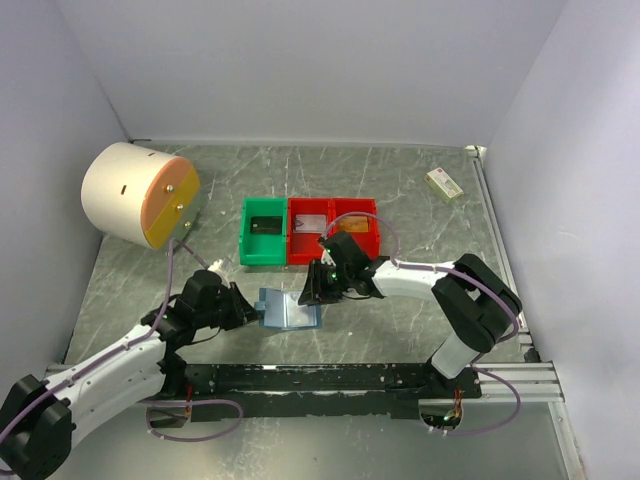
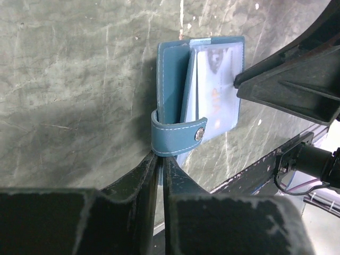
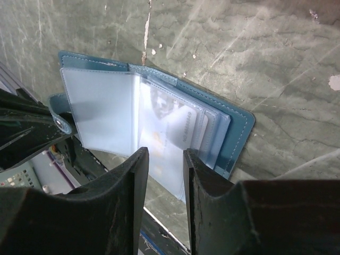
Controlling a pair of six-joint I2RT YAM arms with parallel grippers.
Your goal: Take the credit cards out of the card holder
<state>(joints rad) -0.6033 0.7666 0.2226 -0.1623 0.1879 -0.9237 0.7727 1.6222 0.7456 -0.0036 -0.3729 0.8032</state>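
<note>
From above, the card holder [image 1: 288,310] lies open on the grey table [image 1: 420,215], close in front of my two bases. My left gripper [image 1: 252,308] meets its left edge and my right gripper [image 1: 312,292] hangs over its right half. Behind it stand a green bin [image 1: 263,232] and two red bins [image 1: 333,228] in a row. A cream drum with an orange face [image 1: 140,195] lies at the far left, and a small cream box [image 1: 444,183] sits well apart at the far right.

Through my left wrist, my jaws are drawn almost together, with only a thin slit between them and a sliver of blue in it. They pinch the holder's edge just under its looped strap [image 2: 178,135], whose metal snap [image 2: 200,135] faces the camera. Beyond the blue cover, the credit cards [image 2: 212,101] sit in their slots, pale with orange print. The tip of my right gripper reaches over them from the right.

Through my right wrist, my jaws stand apart – clamped on nothing – with their tips low over the holder's near edge. Clear plastic sleeves [image 3: 103,109] fan out from the spine. A card shows inside the sleeve directly ahead of the gap, and the blue cover lies flat on the table beneath.
</note>
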